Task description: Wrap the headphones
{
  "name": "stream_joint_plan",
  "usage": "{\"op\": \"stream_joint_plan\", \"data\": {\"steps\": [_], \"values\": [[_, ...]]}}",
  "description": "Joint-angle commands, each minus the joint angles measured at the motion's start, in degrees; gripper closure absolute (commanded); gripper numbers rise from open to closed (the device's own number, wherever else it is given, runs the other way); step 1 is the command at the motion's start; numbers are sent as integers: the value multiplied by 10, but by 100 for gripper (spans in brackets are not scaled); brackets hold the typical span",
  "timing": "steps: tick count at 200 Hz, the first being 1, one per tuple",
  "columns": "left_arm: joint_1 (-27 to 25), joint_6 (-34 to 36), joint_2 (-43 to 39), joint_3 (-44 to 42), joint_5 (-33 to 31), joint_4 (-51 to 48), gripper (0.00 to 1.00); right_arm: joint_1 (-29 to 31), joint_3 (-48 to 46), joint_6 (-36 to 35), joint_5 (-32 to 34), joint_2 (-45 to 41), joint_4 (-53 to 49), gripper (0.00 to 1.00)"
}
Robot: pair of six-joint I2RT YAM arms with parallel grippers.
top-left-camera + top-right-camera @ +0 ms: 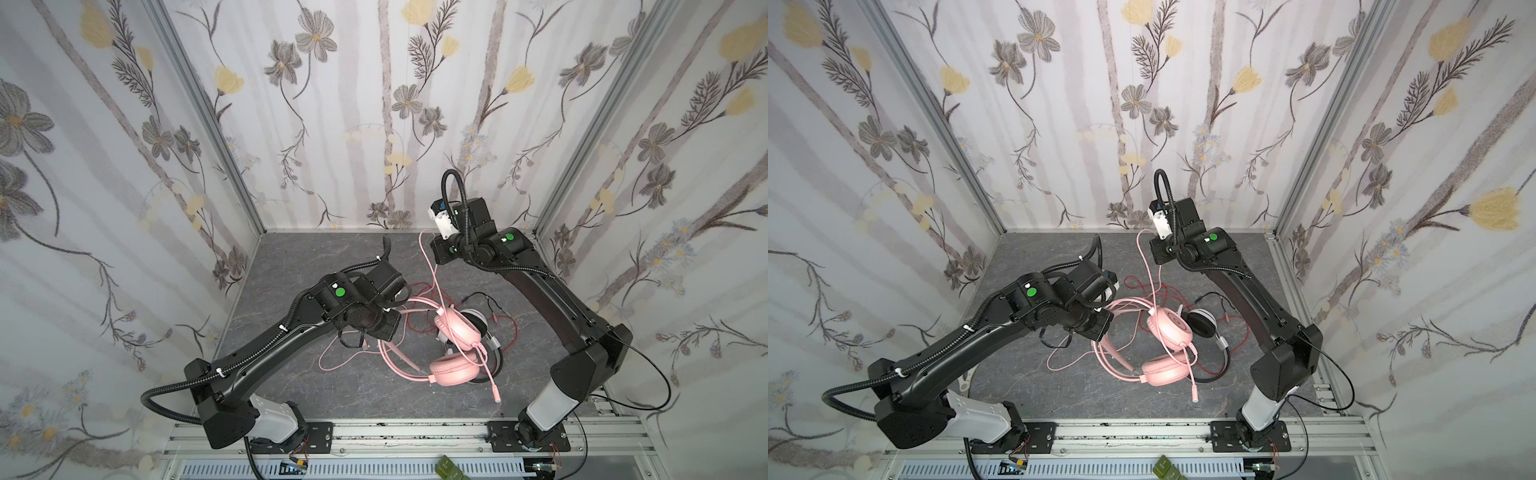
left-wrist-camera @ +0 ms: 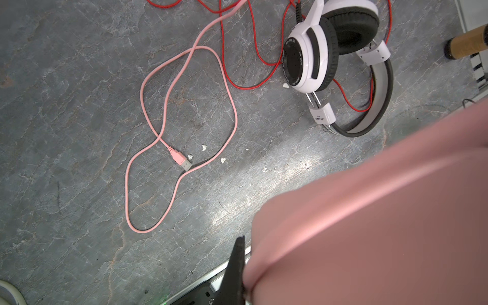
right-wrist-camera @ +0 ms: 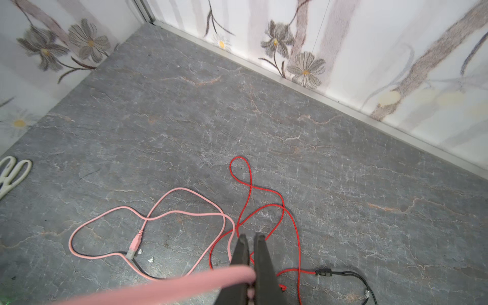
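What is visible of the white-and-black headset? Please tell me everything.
The white-and-black headset lies on its side on the grey table. Its glossy white cups carry black pads; thin metal rods and white clips join them to a band, dark outside, pale grey inside. Its red cable lies around it in loose loops. In both top views the pink headset covers part of it.

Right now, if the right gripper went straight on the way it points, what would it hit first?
Probably the red cable looped on the grey table ahead of the right gripper, which is shut on the pink cable. Height is unclear; it might reach bare tabletop instead.
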Motion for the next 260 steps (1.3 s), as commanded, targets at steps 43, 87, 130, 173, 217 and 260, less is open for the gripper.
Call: {"op": "stream_joint_plan", "data": {"steps": [43, 87, 130, 173, 217, 260], "values": [[-6, -25, 22, 43, 44, 28, 100, 7, 1, 4, -27, 19, 37, 100], [-14, -27, 18, 60, 53, 33, 100, 5, -29, 12, -42, 42, 41, 100], [-9, -38, -7, 80, 28, 38, 100, -18, -140, 34, -106, 13, 105, 100], [71, -63, -35, 128, 20, 33, 100, -22, -284, 70, -208, -43, 208, 48], [203, -74, -40, 180, -3, -14, 100, -21, -443, 121, -204, -149, 312, 24], [246, -62, -23, 223, -12, -47, 100, -20, -508, 141, -197, -165, 349, 22]]}}
